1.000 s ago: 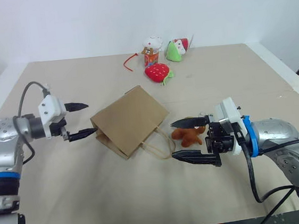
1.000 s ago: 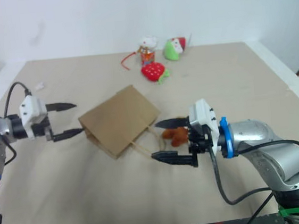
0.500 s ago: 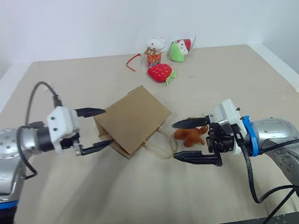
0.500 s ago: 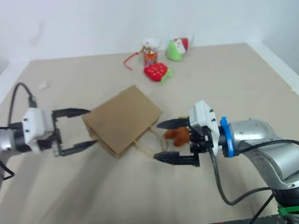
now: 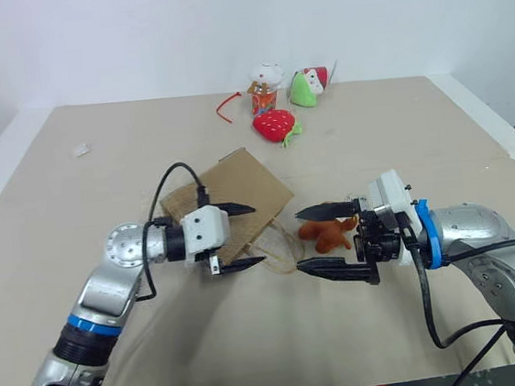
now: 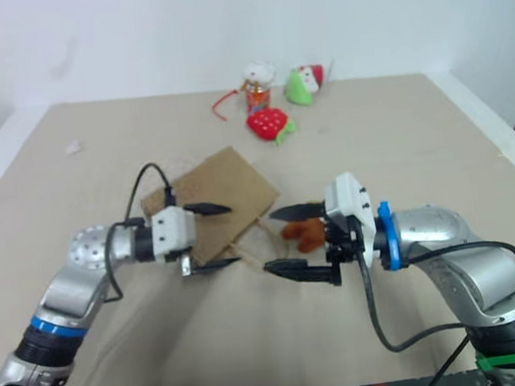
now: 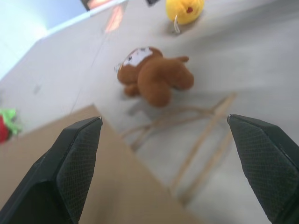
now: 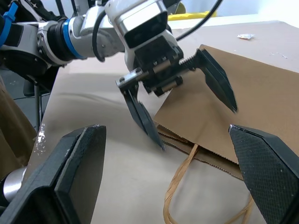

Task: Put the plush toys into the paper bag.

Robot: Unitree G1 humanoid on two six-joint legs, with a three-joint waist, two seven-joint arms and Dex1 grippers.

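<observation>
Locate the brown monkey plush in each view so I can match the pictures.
Left eye view: brown monkey plush right of centre, beside the bag's cord handles.
Right eye view: near centre, partly behind the right end effector.
Left wrist view: upper middle, just past the handles.
Right wrist view: not in it.
Shared landmark: the paper bag, with its cord handles.

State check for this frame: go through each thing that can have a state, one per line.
Brown kraft paper bag: lying flat, handles on table.
Brown monkey plush: outside bag, on table.
Yellow round plush: outside bag, on table.
Left claw: open, empty, over the bag's mouth end.
Right claw: open, empty, either side of monkey.
</observation>
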